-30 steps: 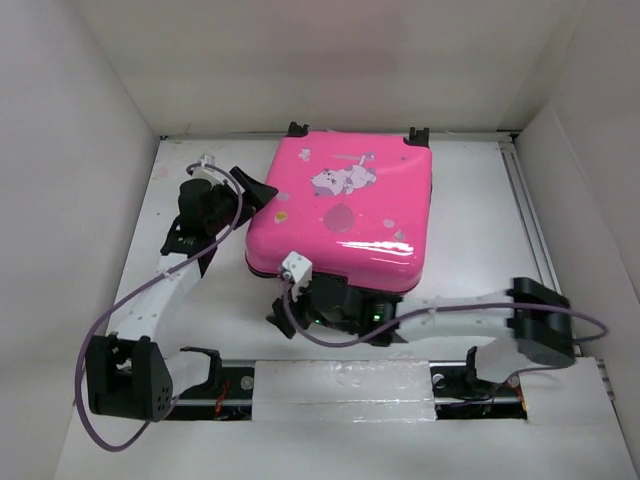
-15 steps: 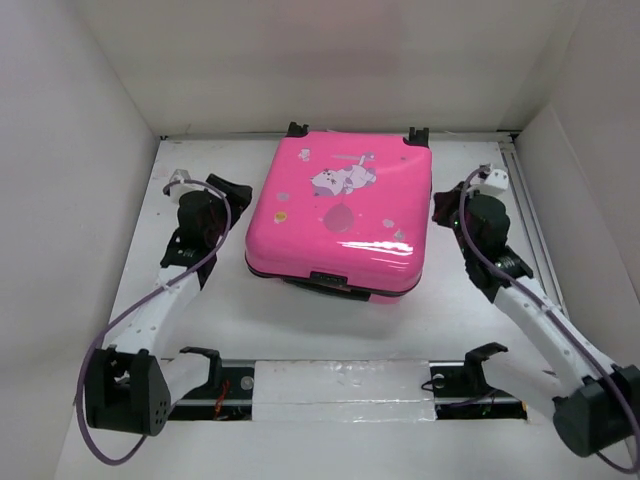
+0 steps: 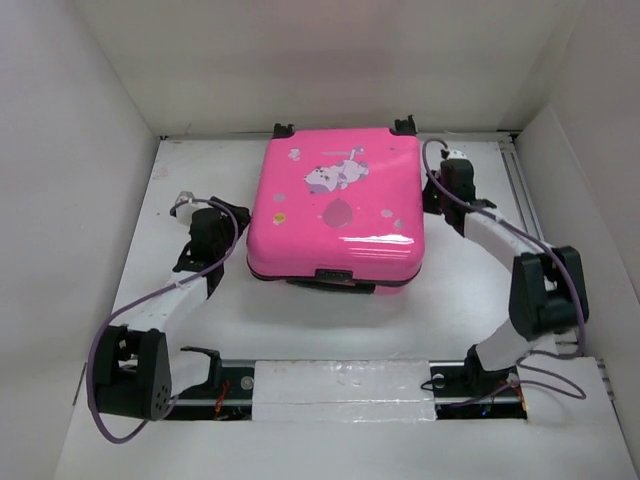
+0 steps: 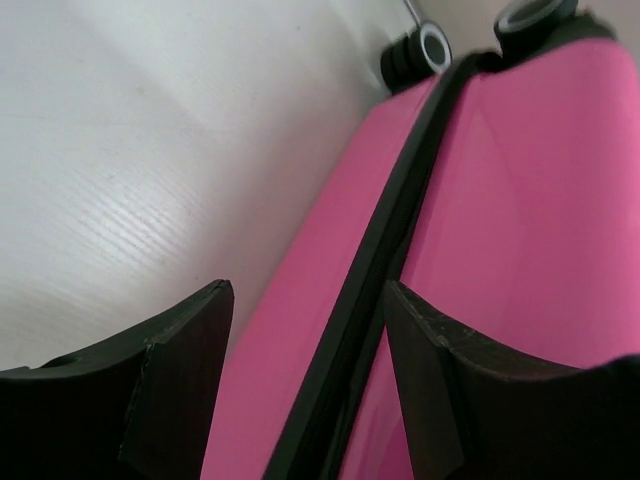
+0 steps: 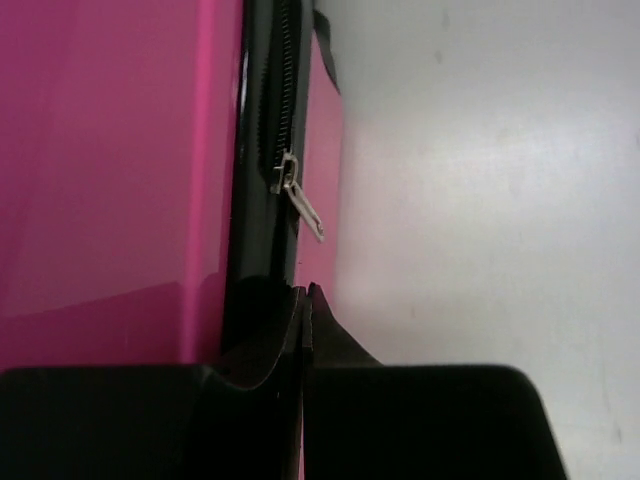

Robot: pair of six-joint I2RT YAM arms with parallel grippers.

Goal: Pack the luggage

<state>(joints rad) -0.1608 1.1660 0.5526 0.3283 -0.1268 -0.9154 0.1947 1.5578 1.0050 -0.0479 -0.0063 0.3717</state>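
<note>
Since the right fingers (image 5: 360, 420), pinched shut, have been brought to the zipper pull (image 5: 302, 208) of the luggage (image 3: 340, 210), zipping is judged next; the left fingers (image 4: 170, 380) are partly open.

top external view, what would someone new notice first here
The glossy hot-pink luggage lies lid down, cartoon print up, in the middle of the white table, and it dominates everything. The two arms flank it: the left gripper is open at its left-edge seam, and the right gripper is shut at its right edge, just short of the silver zipper pull.
</note>
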